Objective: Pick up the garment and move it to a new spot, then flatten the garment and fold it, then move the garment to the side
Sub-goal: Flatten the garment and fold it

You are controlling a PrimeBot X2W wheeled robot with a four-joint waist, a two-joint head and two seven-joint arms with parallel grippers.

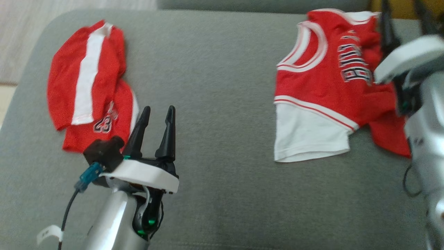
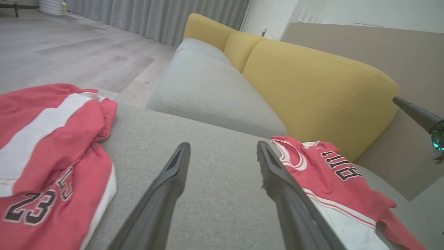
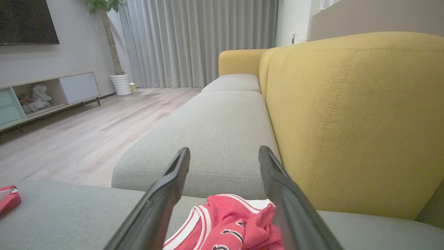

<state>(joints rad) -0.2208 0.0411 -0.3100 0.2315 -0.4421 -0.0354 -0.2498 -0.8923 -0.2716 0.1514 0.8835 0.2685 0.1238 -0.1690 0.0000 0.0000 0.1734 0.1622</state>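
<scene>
The jersey (image 1: 312, 90) lies on the right side of the grey sofa seat (image 1: 222, 69), partly spread with its white hem toward the robot and its right edge bunched up near the yellow back (image 3: 347, 121). The right gripper (image 3: 224, 152) hangs over that bunched edge with its fingers apart. In the right wrist view the crumpled red cloth sits low between them, but nothing is clamped. This doesn't look like a lineup for a pinch, though a raised fold gives the fingers more to bite on than flat cloth. The left gripper (image 1: 159, 110) hovers over bare seat just beside the red shorts (image 1: 86, 80), also spread and holding nothing. It appears to be on its way to the jersey's white hem. Judging by the layout, the task is at its start: the jersey is not yet lifted, flattened or folded.
</scene>
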